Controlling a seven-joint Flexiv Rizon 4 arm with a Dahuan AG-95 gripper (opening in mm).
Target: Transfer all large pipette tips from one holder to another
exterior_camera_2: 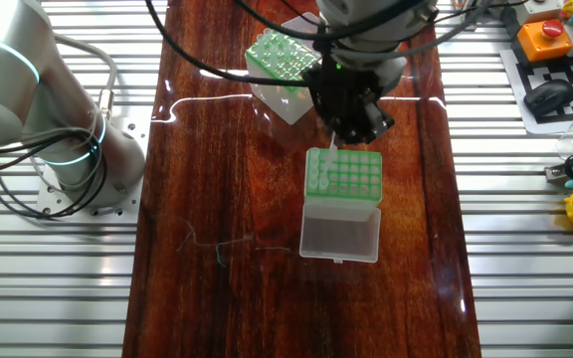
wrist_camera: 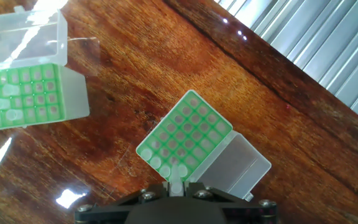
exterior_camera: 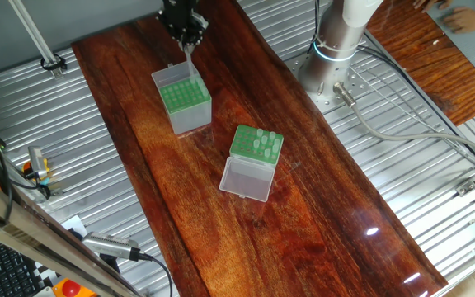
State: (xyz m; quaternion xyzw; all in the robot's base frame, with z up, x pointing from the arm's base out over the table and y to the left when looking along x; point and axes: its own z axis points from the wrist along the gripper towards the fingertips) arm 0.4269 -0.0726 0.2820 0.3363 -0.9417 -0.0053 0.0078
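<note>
- One fixed view:
  - Dark reddish wooden surface (exterior_camera: 320, 206) runs diagonally across a ribbed metal bench.
  - Black two-finger pincer (exterior_camera: 190, 43) hangs over the far edge of the grey-sided box with a green perforated rack top (exterior_camera: 183, 96), its whitish lid open behind.
  - A slender translucent whitish pipette tip (exterior_camera: 190, 61) hangs upright from the pincer, closed on its upper end, its point just above the rack.
  - Well apart, nearer the camera, sits the whitish translucent box with a green rack and clear tray-like lid (exterior_camera: 254, 155), several tips standing in it.
- The other fixed view:
  - The pincer (exterior_camera_2: 341, 134) stands above one corner of the grey-sided box (exterior_camera_2: 344, 179); the held tip (exterior_camera_2: 332, 145) shows just below it, over a row of tips already seated.
  - The whitish box (exterior_camera_2: 279, 62) lies behind the arm.
- Hand view:
  - The tip (wrist_camera: 176, 185) points at the rack's near edge (wrist_camera: 182, 137), beside seated tips.
  - The whitish box (wrist_camera: 23, 93) sits at upper left.
</note>
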